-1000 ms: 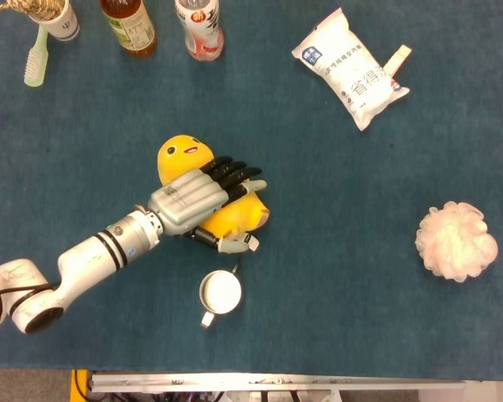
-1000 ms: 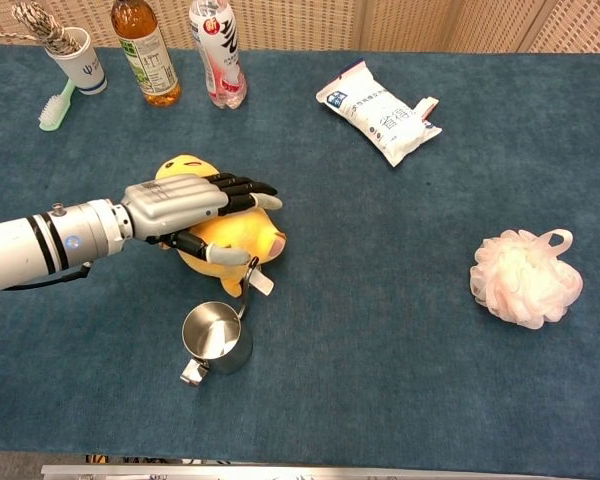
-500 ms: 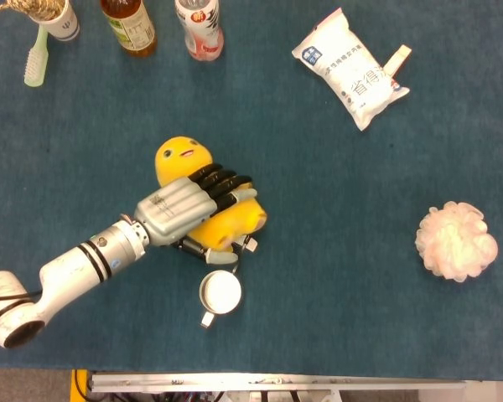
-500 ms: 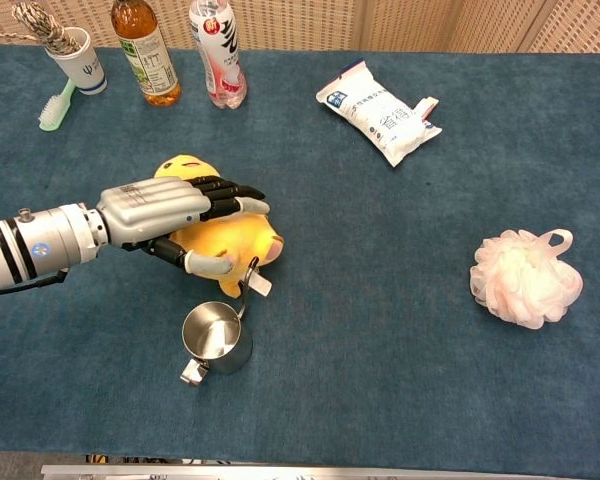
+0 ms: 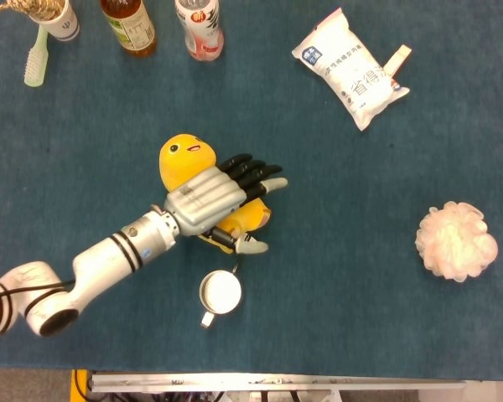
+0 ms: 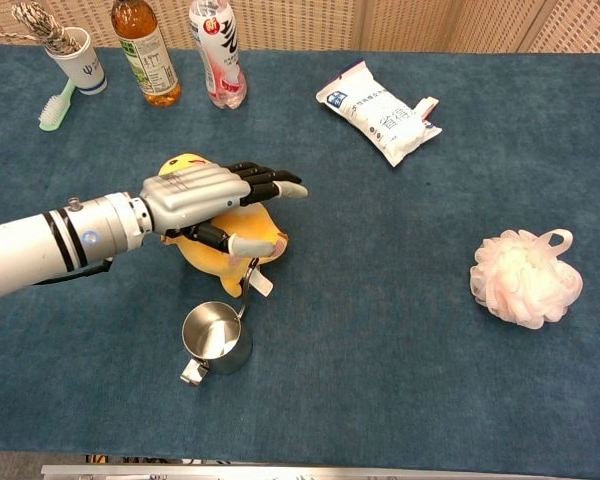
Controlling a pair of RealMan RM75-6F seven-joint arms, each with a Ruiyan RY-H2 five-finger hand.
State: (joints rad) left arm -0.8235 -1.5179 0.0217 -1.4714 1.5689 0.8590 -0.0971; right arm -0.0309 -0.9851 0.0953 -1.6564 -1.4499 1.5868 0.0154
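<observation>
The metal cup (image 6: 217, 343) near the surface's front edge stands upright with nothing in it; the white cup (image 6: 80, 62) at the far left corner holds rope. The left hand (image 5: 222, 195) lies spread over the yellow plush toy (image 5: 187, 158) left of the middle, whose long axis runs diagonally, face toward the far left corner.

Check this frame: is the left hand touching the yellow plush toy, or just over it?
Cannot tell. The left hand lies stretched over the yellow plush toy; the chest view shows its thumb against the toy's side, but neither view plainly shows contact or a gap.
</observation>
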